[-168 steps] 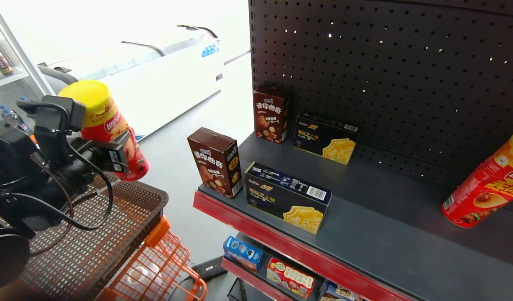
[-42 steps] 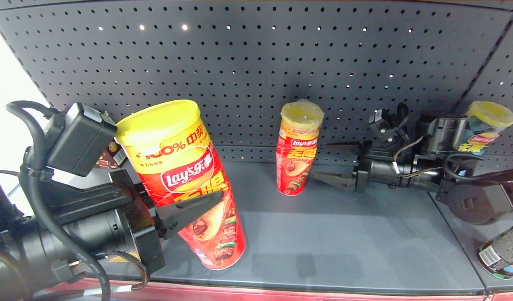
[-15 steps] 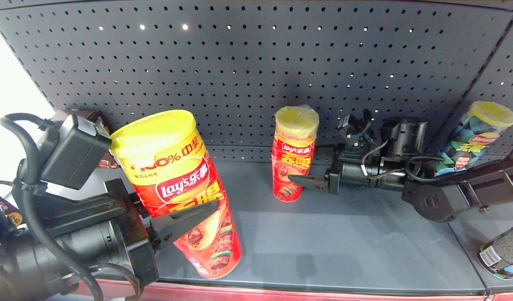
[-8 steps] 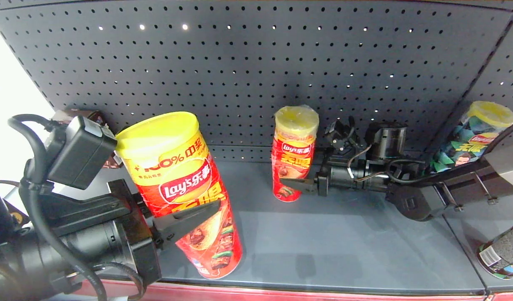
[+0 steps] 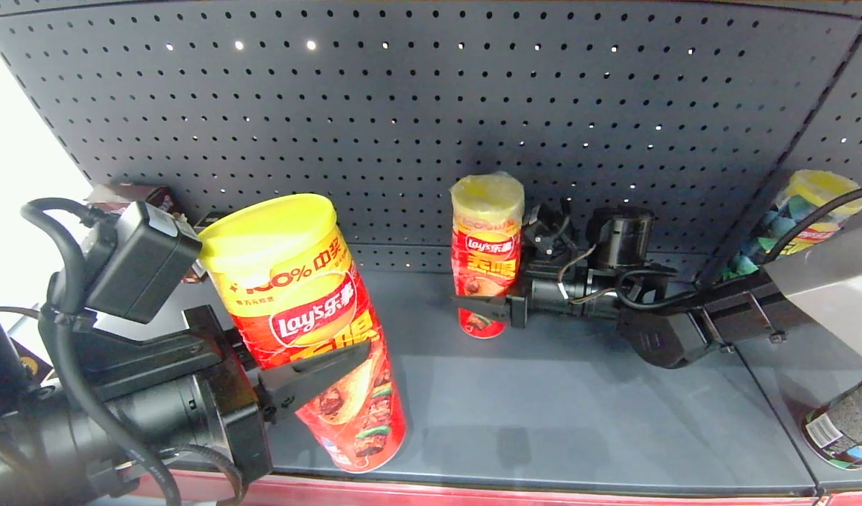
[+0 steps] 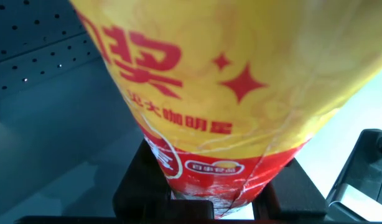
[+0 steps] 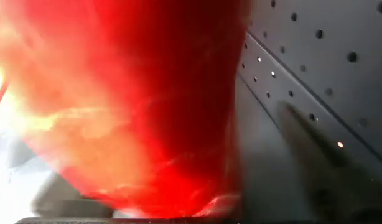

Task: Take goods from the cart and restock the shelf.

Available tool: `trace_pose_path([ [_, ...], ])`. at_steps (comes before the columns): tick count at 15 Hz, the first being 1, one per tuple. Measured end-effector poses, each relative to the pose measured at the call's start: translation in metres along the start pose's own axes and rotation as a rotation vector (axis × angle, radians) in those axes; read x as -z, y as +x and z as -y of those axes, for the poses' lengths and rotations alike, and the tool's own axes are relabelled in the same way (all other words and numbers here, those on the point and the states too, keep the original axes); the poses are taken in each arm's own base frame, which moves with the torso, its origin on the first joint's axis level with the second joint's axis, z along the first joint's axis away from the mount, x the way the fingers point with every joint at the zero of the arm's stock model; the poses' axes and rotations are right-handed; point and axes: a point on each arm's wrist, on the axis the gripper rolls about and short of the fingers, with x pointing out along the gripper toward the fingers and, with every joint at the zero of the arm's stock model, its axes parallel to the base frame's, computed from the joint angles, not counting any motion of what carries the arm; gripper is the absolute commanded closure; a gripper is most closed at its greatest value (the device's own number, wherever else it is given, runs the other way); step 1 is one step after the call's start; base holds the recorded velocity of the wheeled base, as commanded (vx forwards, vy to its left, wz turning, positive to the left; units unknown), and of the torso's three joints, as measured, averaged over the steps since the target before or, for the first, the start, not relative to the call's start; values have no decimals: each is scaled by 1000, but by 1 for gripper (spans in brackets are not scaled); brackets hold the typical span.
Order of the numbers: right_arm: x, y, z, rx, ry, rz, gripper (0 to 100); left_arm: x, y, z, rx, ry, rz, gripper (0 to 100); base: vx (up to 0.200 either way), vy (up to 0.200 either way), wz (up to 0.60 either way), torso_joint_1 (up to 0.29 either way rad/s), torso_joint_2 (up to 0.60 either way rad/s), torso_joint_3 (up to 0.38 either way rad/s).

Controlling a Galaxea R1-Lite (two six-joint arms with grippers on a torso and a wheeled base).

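Near chip can (image 5: 311, 330): tall tube, yellow lid, red-and-yellow wrap, leaning with its top toward the shelf's left end. Base sits by the front edge of the shelf (image 5: 578, 414), left of centre; contact with the deck not certain. Left gripper (image 5: 325, 351) clamped on its lower half and has barely shifted over the last few seconds, so this can is delivered but not let go. The real change is on the right. The right gripper (image 5: 483, 301), a moment ago already beside the far chip can (image 5: 487, 246) at the back edge under the pegboard (image 5: 431, 105), has closed in on it. That can's top has drifted left. Grip there: cannot tell. Likely a reposition to make room.
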Motion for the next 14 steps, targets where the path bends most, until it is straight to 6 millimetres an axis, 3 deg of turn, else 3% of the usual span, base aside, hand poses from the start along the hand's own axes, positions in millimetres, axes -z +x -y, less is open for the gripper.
trace_pose_path([
  [8,-11,-6,-7,0,-6,11,100,0,0,0,-2,0,-1,100,0,0,0,0,0,0],
  [14,-33,-34,-58,67,-43,38,100,1,1,0,-3,2,-5,100,0,0,0,0,0,0],
])
